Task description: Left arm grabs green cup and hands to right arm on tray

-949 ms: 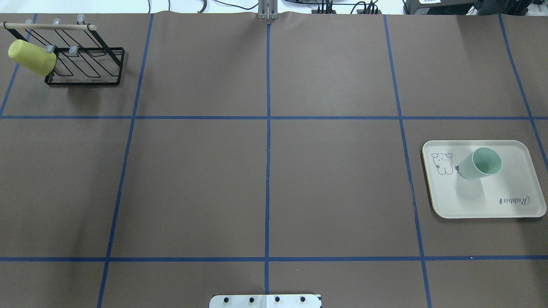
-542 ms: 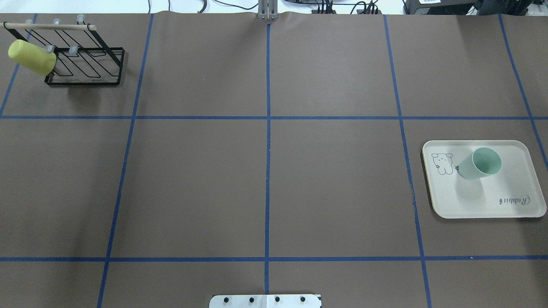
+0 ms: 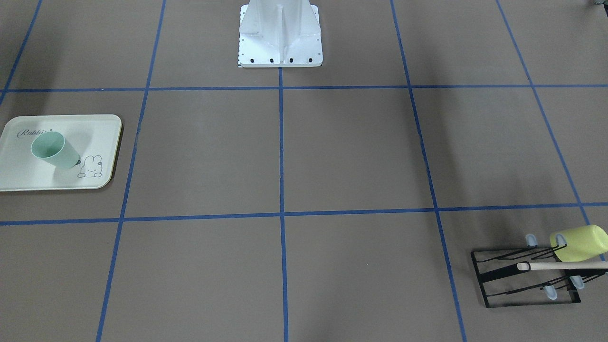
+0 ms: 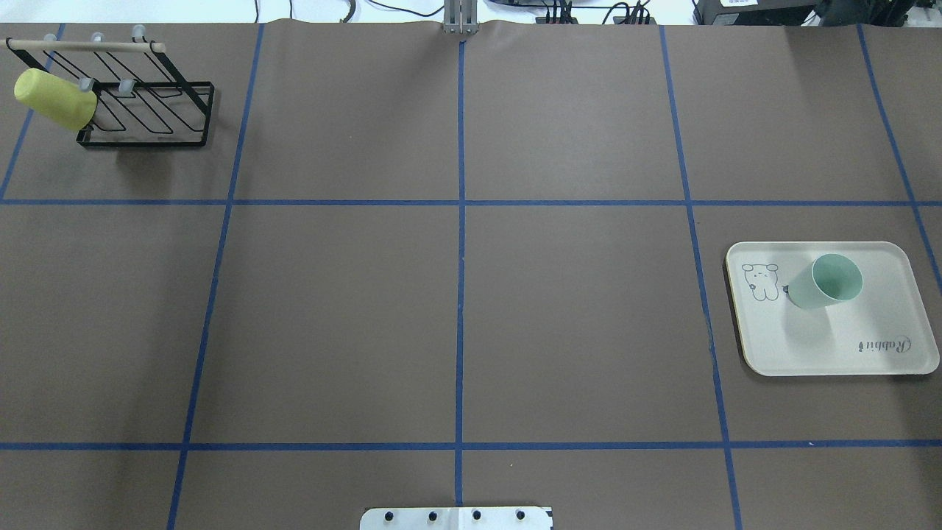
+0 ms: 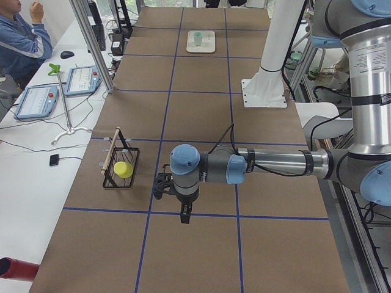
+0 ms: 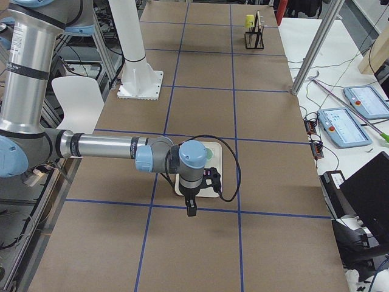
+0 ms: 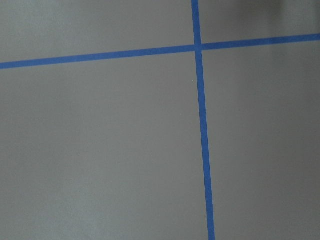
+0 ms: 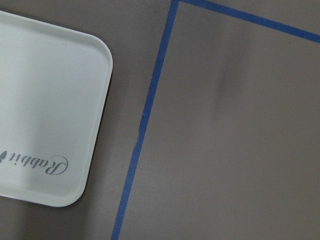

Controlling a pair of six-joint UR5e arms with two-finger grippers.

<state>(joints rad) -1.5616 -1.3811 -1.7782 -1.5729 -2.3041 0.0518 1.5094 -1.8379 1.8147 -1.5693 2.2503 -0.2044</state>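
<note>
Both left hand (image 5: 184, 215) and right hand (image 6: 191, 209) hang apart from the green cup (image 4: 828, 283); cannot tell their spread.

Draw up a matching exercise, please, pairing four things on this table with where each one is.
Things:
1. green cup
2. tray
3. yellow-green cup
4. wire rack

Places:
A. hung on a rack peg
B. flat on the table, robot's right side
C. standing on the tray
D. far corner, robot's left side

Pairs: 1-C, 2-B, 3-A, 4-D
</note>
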